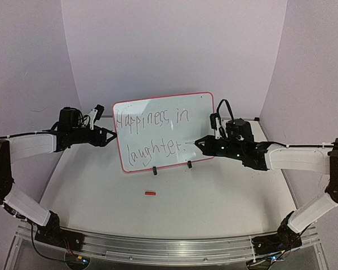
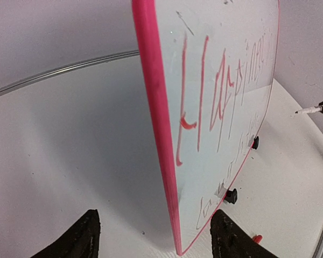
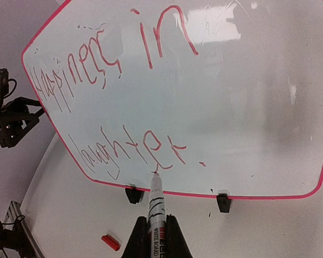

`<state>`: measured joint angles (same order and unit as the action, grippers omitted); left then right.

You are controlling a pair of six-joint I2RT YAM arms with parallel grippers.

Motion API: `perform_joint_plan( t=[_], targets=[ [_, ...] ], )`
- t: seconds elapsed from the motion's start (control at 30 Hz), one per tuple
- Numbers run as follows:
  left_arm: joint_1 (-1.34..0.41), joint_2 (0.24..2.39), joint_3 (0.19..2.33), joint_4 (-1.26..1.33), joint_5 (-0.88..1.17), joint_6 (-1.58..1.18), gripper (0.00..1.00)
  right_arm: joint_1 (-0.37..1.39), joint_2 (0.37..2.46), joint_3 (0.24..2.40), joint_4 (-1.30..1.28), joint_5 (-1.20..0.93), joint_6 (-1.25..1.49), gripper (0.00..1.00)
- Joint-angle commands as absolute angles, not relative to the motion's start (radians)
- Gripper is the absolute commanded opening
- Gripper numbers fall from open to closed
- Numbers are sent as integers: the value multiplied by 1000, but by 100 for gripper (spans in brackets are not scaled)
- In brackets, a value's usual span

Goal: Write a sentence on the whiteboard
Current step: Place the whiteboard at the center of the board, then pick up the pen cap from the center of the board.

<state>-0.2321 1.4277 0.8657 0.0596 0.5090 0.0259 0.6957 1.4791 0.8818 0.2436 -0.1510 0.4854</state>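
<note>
My left fingers are spread, the whiteboard's left edge between them, touching neither. The whiteboard stands upright on the desk, long axis left-right, sentence facing me. My right fingers pinch the marker, aimed at "laughter"; only the left wrist view shows its tip short of the surface.

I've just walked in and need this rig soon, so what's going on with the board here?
The right gripper is shut on a marker, its tip by the end of the sentence, "Happiness in laughter.", which looks fully written on the whiteboard. The left gripper is open, its fingers straddling the board's left edge without gripping. A small red piece lies on the table in front.
</note>
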Motion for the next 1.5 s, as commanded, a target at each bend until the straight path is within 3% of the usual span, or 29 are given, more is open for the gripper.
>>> perform_joint_plan(
  t=[0.0, 0.27, 0.43, 0.6, 0.83, 1.13, 1.47],
  targets=[
    [-231, 1273, 785, 123, 391, -29, 74, 659, 1426, 853, 264, -259, 478, 0],
    [-265, 917, 648, -56, 234, -126, 75, 620, 1398, 905, 101, -569, 469, 0],
    [-438, 836, 615, -148, 204, -180, 74, 621, 1416, 919, 10, -708, 471, 0],
    [-677, 953, 638, -168, 211, -130, 73, 621, 1382, 883, 2, -737, 499, 0],
    [-882, 1315, 688, -127, 200, -41, 71, 621, 1289, 811, 2, -656, 531, 0],
    [-905, 1575, 792, -46, 213, 75, 66, 621, 1249, 778, 2, -629, 532, 0],
    [-906, 1697, 871, -68, 197, 146, 52, 621, 1249, 770, 2, -632, 527, 0]
  ],
)
